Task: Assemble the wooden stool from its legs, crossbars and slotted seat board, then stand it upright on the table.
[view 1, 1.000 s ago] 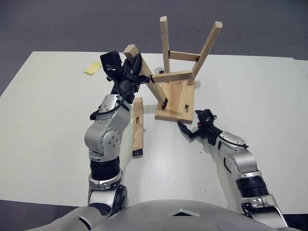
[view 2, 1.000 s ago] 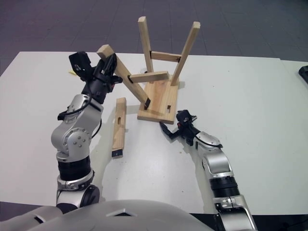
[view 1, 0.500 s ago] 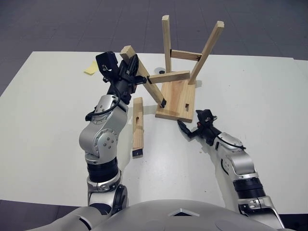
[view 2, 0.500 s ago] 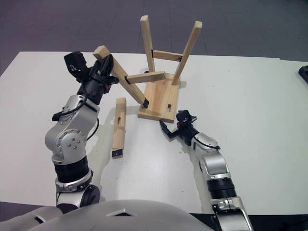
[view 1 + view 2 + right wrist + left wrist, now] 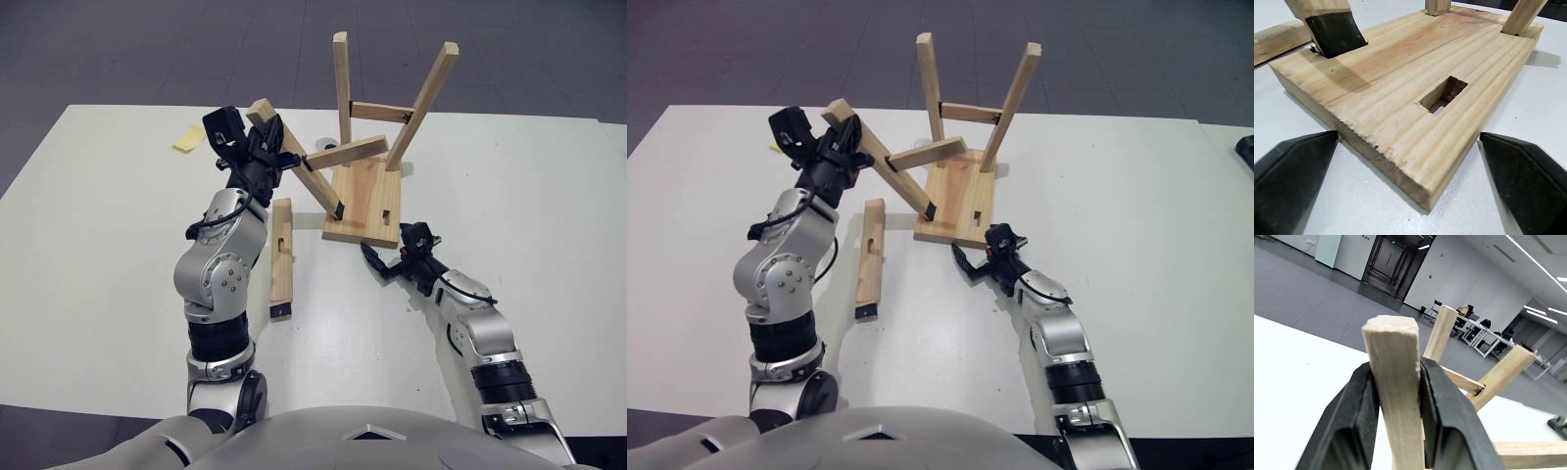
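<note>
Nearest the robot, the right end effector (image 5: 380, 266) rests low on the table (image 5: 118, 245) with its two fingers spread wide. One black finger (image 5: 1290, 166) lies on each side of the near corner of the seat board (image 5: 364, 196), close to it but gripping nothing. To the left, a loose leg (image 5: 281, 257) lies flat on the table. Its long axis runs near to far, its dark tip is at the near end, and its slot faces up.

The seat board lies flat, long side running away from the robot, and an empty slot (image 5: 1444, 93) shows near its closer end. The left end effector (image 5: 263, 155) is clamped narrow around the held leg (image 5: 1396, 396) near that leg's upper end. This leg leans steeply, its top toward the robot's left and its dark tip (image 5: 1332, 34) down on the board's near-left part; whether the tip sits in a slot or only rests on the wood is unclear. A crossbar (image 5: 343, 152) juts from it toward the right.

At the board's far end, two upright legs (image 5: 341, 83) point upward and splay apart, joined by a second crossbar (image 5: 378, 113). A yellow note (image 5: 188, 138) lies far left on the table.
</note>
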Action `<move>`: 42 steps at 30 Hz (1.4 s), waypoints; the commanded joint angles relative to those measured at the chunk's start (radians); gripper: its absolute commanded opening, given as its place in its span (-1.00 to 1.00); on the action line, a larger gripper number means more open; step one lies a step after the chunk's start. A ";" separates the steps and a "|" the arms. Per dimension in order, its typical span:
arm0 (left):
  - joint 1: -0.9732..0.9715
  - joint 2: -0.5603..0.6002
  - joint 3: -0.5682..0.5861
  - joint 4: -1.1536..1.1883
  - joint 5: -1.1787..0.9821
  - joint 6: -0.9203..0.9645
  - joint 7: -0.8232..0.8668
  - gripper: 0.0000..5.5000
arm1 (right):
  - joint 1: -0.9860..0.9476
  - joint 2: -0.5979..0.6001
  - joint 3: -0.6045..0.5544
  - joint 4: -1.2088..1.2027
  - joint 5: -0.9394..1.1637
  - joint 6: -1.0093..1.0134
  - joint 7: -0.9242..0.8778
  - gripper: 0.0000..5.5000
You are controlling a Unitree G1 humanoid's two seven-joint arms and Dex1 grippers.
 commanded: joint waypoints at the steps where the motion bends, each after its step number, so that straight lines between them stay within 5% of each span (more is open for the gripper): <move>1: 0.050 0.070 -0.104 0.039 0.062 0.116 -0.038 -0.63 | 0.039 -0.002 -0.014 -0.068 -0.017 0.021 -0.026 0.96; 11: 0.064 0.090 -0.204 0.145 0.142 0.134 -0.085 -0.63 | -0.005 -0.005 0.013 -0.234 -0.020 0.042 -0.003 0.96; 19: 0.054 0.084 -0.182 0.258 0.151 0.207 -0.118 -0.63 | -0.071 0.047 0.114 -0.149 -0.059 0.052 0.011 0.96; 42: 0.174 0.186 -0.333 0.268 0.192 0.265 -0.198 -0.63 | -0.273 0.147 0.167 0.081 -0.193 0.156 -0.084 0.96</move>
